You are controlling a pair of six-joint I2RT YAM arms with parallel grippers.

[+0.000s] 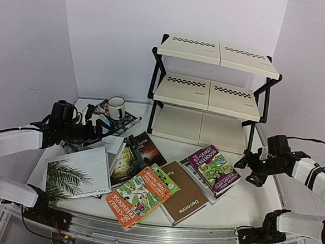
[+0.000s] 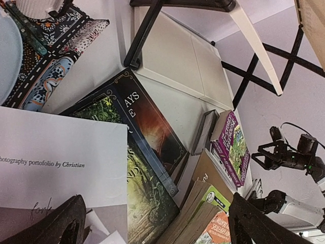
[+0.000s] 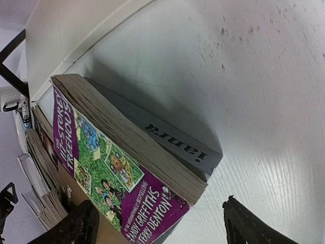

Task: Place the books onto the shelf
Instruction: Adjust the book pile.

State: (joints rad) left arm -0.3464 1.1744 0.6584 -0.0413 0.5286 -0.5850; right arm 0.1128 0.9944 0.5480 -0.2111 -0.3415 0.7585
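A white mug (image 1: pixel 116 107) with a dark rim stands upright on a dark patterned placemat (image 1: pixel 124 122), just ahead of the left gripper (image 1: pixel 99 130) and a little to its far side. In the wrist view, the placemat lies ahead and left of that gripper, with a pale blue rounded object (image 2: pixel 6 56) on it, cut off by the frame edge. The white table (image 1: pixel 229 207) spreads beneath the gripper, and lilac walls (image 1: pixel 112 40) rise well beyond.

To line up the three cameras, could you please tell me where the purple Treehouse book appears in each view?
Top external: the purple Treehouse book lies right of centre, in front of the shelf.
Left wrist: the book is at the right, the shelf above it.
Right wrist: the book fills the lower left, the shelf at top left.
Shared landmark: the shelf.
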